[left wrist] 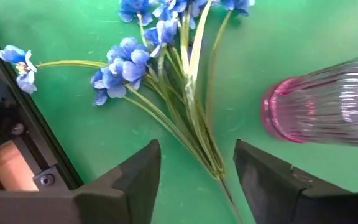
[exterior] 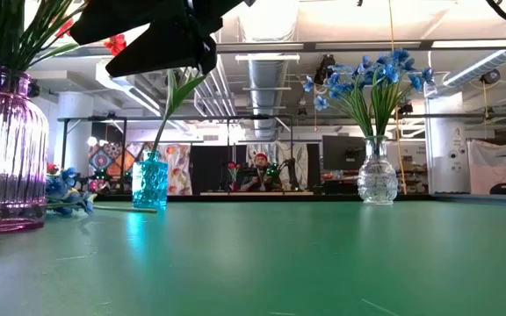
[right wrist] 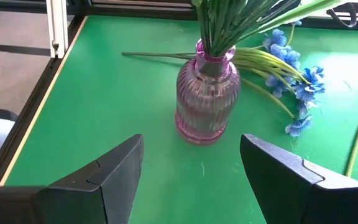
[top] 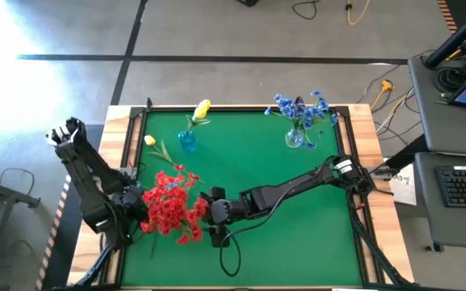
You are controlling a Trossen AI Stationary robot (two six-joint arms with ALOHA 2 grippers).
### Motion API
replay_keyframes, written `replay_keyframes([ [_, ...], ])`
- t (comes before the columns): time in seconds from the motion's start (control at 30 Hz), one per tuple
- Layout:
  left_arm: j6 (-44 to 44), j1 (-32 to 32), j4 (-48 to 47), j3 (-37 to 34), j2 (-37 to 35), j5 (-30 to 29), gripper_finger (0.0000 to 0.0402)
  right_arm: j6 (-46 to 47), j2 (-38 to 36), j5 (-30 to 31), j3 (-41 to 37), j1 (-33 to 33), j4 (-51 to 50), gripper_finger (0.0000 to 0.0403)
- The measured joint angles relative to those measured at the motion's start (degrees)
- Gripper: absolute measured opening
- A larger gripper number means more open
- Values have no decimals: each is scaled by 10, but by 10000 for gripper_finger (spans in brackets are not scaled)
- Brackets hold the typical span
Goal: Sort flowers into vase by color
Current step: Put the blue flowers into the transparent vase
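A pink ribbed glass vase (right wrist: 205, 93) holds the red flowers (top: 172, 206) at the table's near left. A bunch of blue flowers (left wrist: 129, 59) lies flat on the green mat beside it and also shows in the low view (exterior: 68, 193). My left gripper (left wrist: 197, 155) is open just above the bunch, a finger on either side of its stems (left wrist: 194, 118). My right gripper (right wrist: 191, 149) is open and empty, level with the pink vase on its right side. A clear vase (top: 294, 137) holds more blue flowers. A teal vase (top: 187, 141) holds a yellow flower.
A loose yellow flower (top: 154, 144) lies on the mat near the teal vase. The mat is bounded by a black frame rail (top: 132, 162) on the left. Open green mat (top: 298, 234) lies at the near right. Cables trail from my right arm (top: 231, 259).
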Motion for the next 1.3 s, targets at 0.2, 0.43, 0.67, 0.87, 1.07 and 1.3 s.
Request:
replay_keyframes([
  [0.2, -7, 0, 1, 0, 38, 0, 224, -1, 0, 0, 0, 0, 0, 260],
  [0.43, -30, 0, 5, 0, 61, 0, 229, -2, 0, 0, 0, 0, 0, 260],
  [0.67, -41, 0, 19, 0, 86, 0, 229, -2, 0, 0, 0, 0, 0, 260],
  [0.87, -58, 2, 47, 0, 111, 0, 229, 3, 0, 0, 0, 0, 0, 260],
  [1.07, -62, 7, 90, 0, 146, 10, 229, 5, 0, -11, 0, 2, 0, 260],
  [1.3, -62, 8, 120, 0, 177, 17, 229, 5, 0, -11, 0, 2, 0, 260],
])
